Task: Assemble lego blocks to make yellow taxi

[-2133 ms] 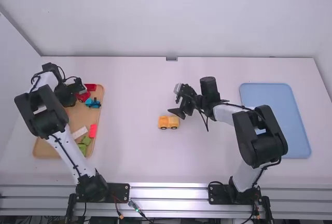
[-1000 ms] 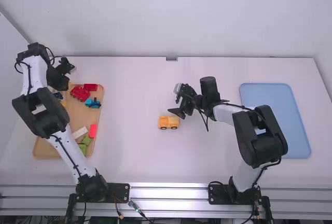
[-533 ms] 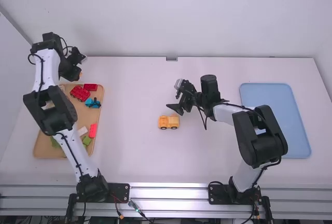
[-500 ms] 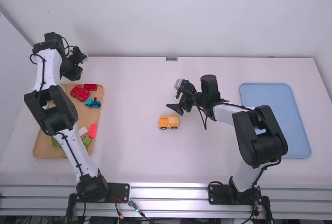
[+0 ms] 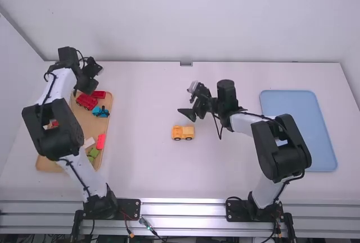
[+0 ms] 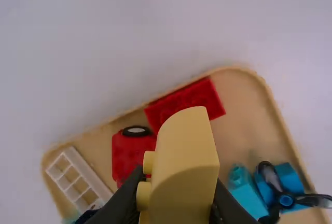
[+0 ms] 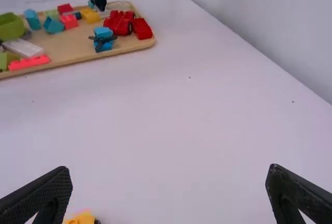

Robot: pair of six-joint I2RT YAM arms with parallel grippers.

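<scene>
Shifted rightward over the desk (image 5: 140, 164) with left arm (image 5: 62, 127), now by the wooden tray's (image 5: 86, 123) far edge, with right end effector (image 7: 168, 175) spread wide and left end effector (image 6: 178, 182) closed, likely carrying toward the yellow vehicle (image 5: 183, 133), well right of that tray, a yellow block (image 6: 188, 141) calling for alignment, then pressing down.

Both arms extended; left gripper (image 5: 91, 76) closed, right gripper (image 5: 186, 100) spread.
The left arm (image 5: 82, 176) is seen slanting outward from its base to a bent elbow, then angled up the high view, with its wrist turned inward. The right arm (image 5: 245, 123) is found folded sharply at the elbow, its forearm directed toward the middle. In the right wrist view, the dark fingers (image 7: 44, 195) are noted wide apart, one at either side.
</scene>
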